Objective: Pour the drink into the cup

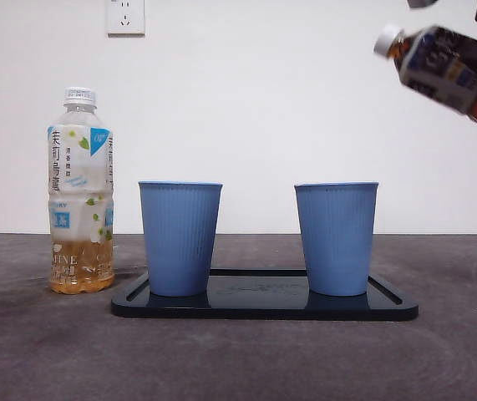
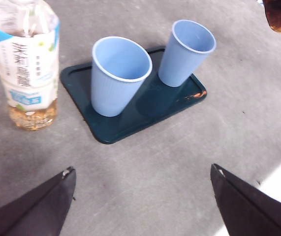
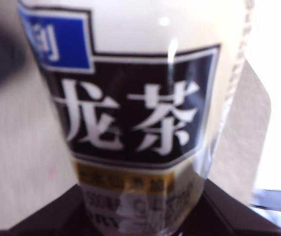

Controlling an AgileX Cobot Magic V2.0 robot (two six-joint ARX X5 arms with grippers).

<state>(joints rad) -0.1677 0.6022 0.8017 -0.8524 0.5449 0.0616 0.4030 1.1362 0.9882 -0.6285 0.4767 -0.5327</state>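
High above the right ribbed blue plastic cup (image 1: 336, 239), right fingers (image 3: 145, 216) pinch a tilted, white-capped dark-labelled tea bottle (image 1: 443, 65); left fingers (image 2: 140, 206) are spread.

Held bottle (image 1: 447, 68): dark tea, white cap on, black-and-blue label; tilted with its neck pointing up-left, raised in the air to the right of and above the right cup; its label (image 3: 130, 113) fills the right wrist view.
Right cup (image 1: 336, 239): blue, ribbed, upright on the dark tray; looks empty, though its bottom is hidden.
Left cup (image 1: 180, 238): same kind, upright, apart from the right one.
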